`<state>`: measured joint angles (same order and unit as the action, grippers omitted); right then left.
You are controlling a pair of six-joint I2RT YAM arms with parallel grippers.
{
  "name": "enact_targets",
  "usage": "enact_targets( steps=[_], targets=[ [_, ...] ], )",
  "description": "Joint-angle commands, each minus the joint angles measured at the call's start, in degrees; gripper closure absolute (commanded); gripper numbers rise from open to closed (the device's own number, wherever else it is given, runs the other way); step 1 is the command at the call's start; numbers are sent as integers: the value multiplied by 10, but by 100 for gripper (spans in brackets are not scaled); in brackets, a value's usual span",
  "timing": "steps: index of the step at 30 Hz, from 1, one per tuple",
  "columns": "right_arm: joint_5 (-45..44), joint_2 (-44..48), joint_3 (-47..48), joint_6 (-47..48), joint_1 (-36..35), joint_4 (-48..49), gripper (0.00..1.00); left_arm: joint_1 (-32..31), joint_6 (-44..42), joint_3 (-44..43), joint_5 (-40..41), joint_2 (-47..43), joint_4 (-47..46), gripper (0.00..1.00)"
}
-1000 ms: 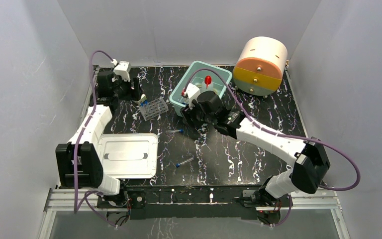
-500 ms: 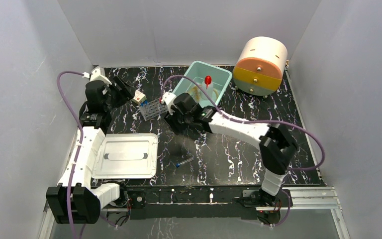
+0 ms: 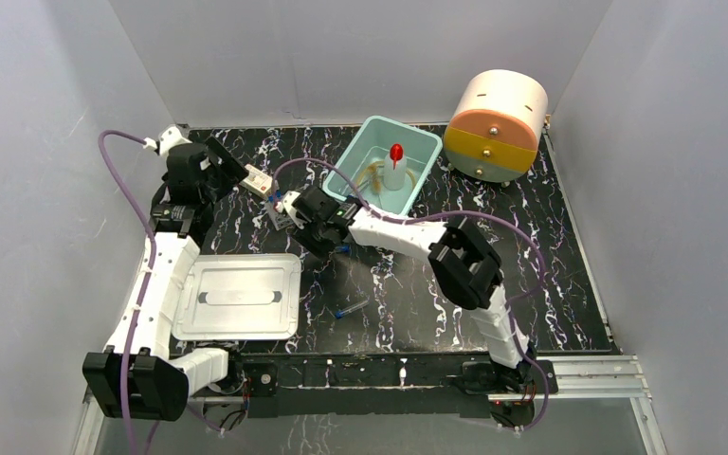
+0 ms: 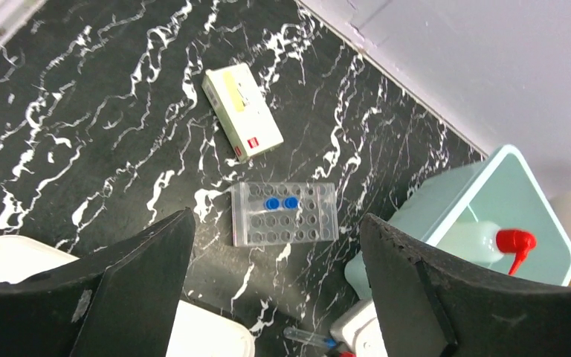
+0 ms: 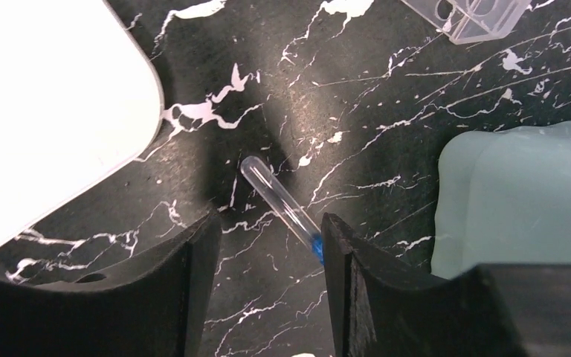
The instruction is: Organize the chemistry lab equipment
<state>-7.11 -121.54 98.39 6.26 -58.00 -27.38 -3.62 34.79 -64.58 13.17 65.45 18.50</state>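
The grey tube rack stands on the black table with two blue-capped tubes in its second row from the back. My left gripper hangs open high above it, empty; the top view shows it at the back left. My right gripper is open, low over a loose tube whose blue cap lies against the right finger. From above, this gripper hides part of the rack. Another tube lies nearer the front. The red-nozzled wash bottle stands in the teal bin.
A small white box lies behind the rack. A white tray sits at the front left, close to the right gripper's left finger. A round cream and orange drum stands at the back right.
The right arm swung left from the teal bin to the loose tube beside the rack. The left gripper opened wider and pulled back from the white box.
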Motion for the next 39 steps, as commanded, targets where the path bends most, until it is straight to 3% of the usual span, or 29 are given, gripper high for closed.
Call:
enact_targets(
  steps=[1, 16, 21, 29, 39],
  targets=[
    [-50, -44, 75, 12, -3, -69, 42, -6, 6, -34, 62, 6, 22, 19],
    [33, -94, 111, 39, -1, -95, 43, -16, 14, -33, 1, 11, 20, 19],
    [109, -98, 116, 55, 8, -111, 44, -20, 9, -41, -18, 15, 22, 19],
    [83, -99, 117, 51, 11, -123, 64, -24, 5, -35, -35, 11, 16, 19],
    [35, -83, 115, 23, 11, -99, 78, -30, -2, -31, -33, 10, 11, 18]
  ],
)
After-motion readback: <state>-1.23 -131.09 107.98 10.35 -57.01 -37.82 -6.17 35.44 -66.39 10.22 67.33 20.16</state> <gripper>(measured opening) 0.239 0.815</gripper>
